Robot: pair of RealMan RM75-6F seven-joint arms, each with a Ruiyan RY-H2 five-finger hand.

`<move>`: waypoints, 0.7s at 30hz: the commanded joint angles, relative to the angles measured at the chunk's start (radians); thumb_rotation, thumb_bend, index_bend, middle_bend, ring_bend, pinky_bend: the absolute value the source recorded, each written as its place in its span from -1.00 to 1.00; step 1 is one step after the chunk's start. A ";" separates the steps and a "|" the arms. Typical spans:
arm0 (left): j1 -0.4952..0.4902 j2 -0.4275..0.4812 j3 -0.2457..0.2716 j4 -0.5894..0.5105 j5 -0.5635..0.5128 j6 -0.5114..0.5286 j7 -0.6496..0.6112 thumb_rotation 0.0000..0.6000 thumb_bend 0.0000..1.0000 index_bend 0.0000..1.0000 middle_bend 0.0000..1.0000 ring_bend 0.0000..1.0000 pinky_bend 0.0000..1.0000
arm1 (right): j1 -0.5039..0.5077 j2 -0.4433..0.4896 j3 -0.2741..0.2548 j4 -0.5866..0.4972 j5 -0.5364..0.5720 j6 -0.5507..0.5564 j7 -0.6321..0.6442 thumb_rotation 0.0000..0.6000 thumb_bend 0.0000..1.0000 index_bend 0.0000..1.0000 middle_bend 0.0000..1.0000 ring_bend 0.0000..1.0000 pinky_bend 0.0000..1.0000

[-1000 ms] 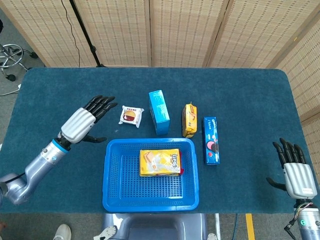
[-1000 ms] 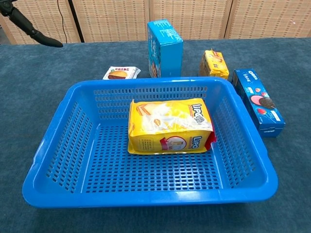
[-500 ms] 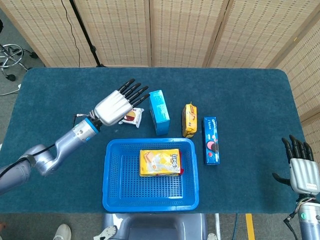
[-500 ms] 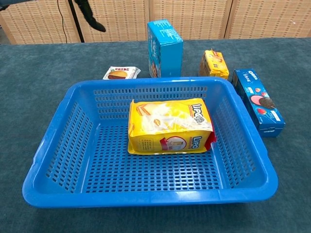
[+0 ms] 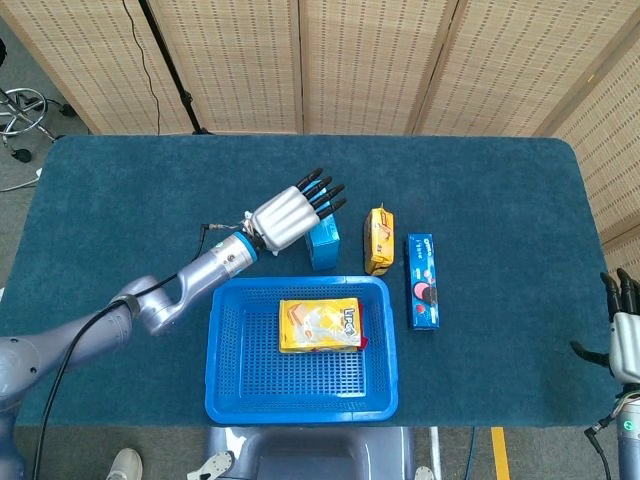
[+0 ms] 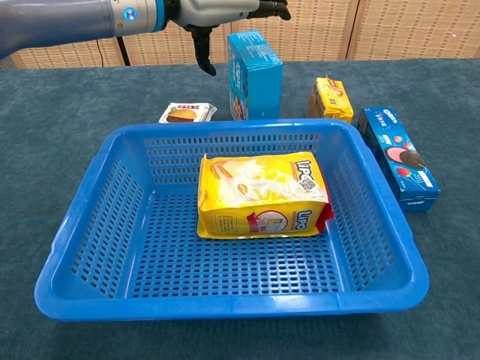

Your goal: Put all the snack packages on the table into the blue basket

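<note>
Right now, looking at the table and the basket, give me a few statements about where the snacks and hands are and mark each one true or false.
1. The yellow snack bag lies inside the blue basket. True.
2. The left hand grips the light blue box. False: it is open, holding nothing.
3. The dark blue cookie box lies in the basket. False: it lies on the table beside it.
4. The right hand is at the table's far right edge. True.
</note>
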 commanded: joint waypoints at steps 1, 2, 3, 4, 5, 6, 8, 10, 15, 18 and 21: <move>-0.038 -0.059 0.012 0.064 -0.015 -0.028 0.002 1.00 -1.00 -1.00 -1.00 -1.00 -0.92 | 0.000 0.003 0.004 0.002 0.009 -0.006 0.007 1.00 -1.00 -1.00 -1.00 -1.00 -1.00; -0.042 -0.067 0.017 0.072 -0.018 -0.037 0.003 1.00 -1.00 -1.00 -1.00 -0.98 -0.79 | 0.001 0.004 0.004 0.002 0.011 -0.009 0.008 1.00 -1.00 -1.00 -1.00 -1.00 -1.00; -0.046 -0.073 0.021 0.080 -0.022 -0.044 0.003 1.00 -1.00 -0.99 -1.00 -0.92 -0.64 | 0.001 0.005 0.004 0.002 0.012 -0.012 0.009 1.00 -1.00 -1.00 -1.00 -1.00 -1.00; -0.047 -0.081 0.024 0.087 -0.037 -0.060 -0.002 1.00 -1.00 -0.95 -1.00 -0.87 -0.55 | 0.002 0.005 0.004 0.002 0.014 -0.015 0.009 1.00 -1.00 -1.00 -1.00 -1.00 -1.00; -0.048 -0.086 0.023 0.091 -0.051 -0.073 -0.002 1.00 -0.99 -0.83 -0.95 -0.75 -0.44 | 0.002 0.006 0.004 0.002 0.016 -0.017 0.008 1.00 -1.00 -1.00 -1.00 -1.00 -1.00; -0.049 -0.092 0.019 0.094 -0.067 -0.078 -0.004 1.00 -0.93 -0.67 -0.84 -0.62 -0.33 | 0.003 0.005 0.003 0.003 0.017 -0.020 0.008 1.00 -1.00 -1.00 -1.00 -1.00 -1.00; -0.047 -0.097 0.015 0.096 -0.078 -0.069 -0.012 1.00 -0.75 -0.28 -0.50 -0.34 -0.16 | 0.004 0.005 0.002 0.003 0.017 -0.023 0.008 1.00 -1.00 -1.00 -1.00 -1.00 -1.00; -0.041 -0.098 0.012 0.099 -0.082 -0.046 -0.026 1.00 -0.55 0.11 -0.15 -0.09 -0.03 | 0.005 0.005 0.000 0.003 0.016 -0.026 0.007 1.00 -1.00 -1.00 -1.00 -1.00 -1.00; -0.015 -0.044 0.001 0.075 -0.041 0.094 -0.080 1.00 -0.41 0.49 0.19 0.19 0.11 | 0.010 0.003 -0.005 -0.001 0.009 -0.032 0.002 1.00 -1.00 -1.00 -1.00 -1.00 -1.00; 0.008 0.035 -0.003 0.008 -0.002 0.186 -0.128 1.00 -0.41 0.49 0.20 0.19 0.11 | 0.014 0.001 -0.008 -0.004 0.005 -0.035 -0.005 1.00 -1.00 -1.00 -1.00 -1.00 -1.00; 0.045 0.147 0.001 -0.105 0.039 0.272 -0.165 1.00 -0.41 0.49 0.20 0.19 0.11 | 0.017 -0.002 -0.012 -0.007 -0.001 -0.036 -0.012 1.00 -1.00 -1.00 -1.00 -1.00 -1.00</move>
